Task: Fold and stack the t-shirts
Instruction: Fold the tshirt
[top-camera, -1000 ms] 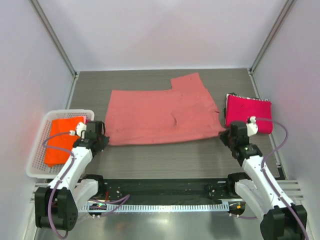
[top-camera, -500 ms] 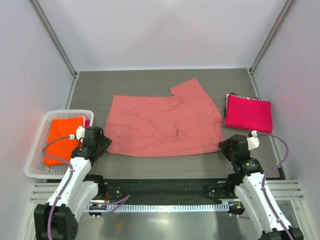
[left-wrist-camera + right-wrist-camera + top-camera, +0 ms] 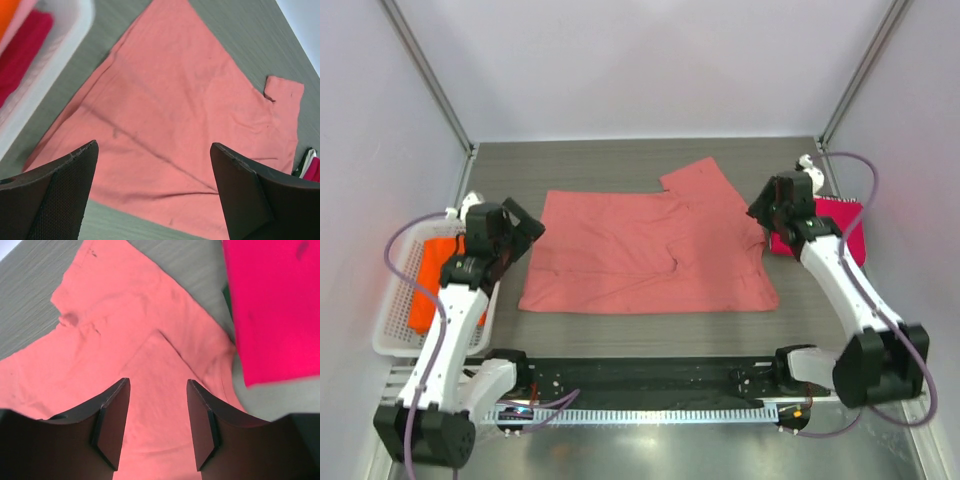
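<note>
Here, seen from overhead: the salmon-pink t-shirt (image 3: pixel 650 250) lies spread flat mid-table, one sleeve sticking out on the far side and a small pucker near its centre. The magenta t-shirt (image 3: pixel 845 225) sits folded just beside its right edge. The orange t-shirt (image 3: pixel 425 290) is in the white basket (image 3: pixel 390 335) at far left.

My left gripper (image 3: pixel 154 147) hangs over the pink shirt's left side, jaws spread wide w/ nothing between them. My right gripper (image 3: pixel 157 385) hangs over the right side near the sleeve, jaws roughly half apart, also empty.

Handling, as I judge it: thin, light, floppy cloth w/ no stiffness. It'll drape, drag and prob. bunch or slide on the smooth table (image 3: pixel 620 165). Best hold is a pinch right at the hem or a corner, both arms on matching corners of one side, so the fold line stays straight. A grab mid-panel would likely just lift a wad. Low breakage risk; the main worry is cloth slipping out of a shallow pinch.
</note>
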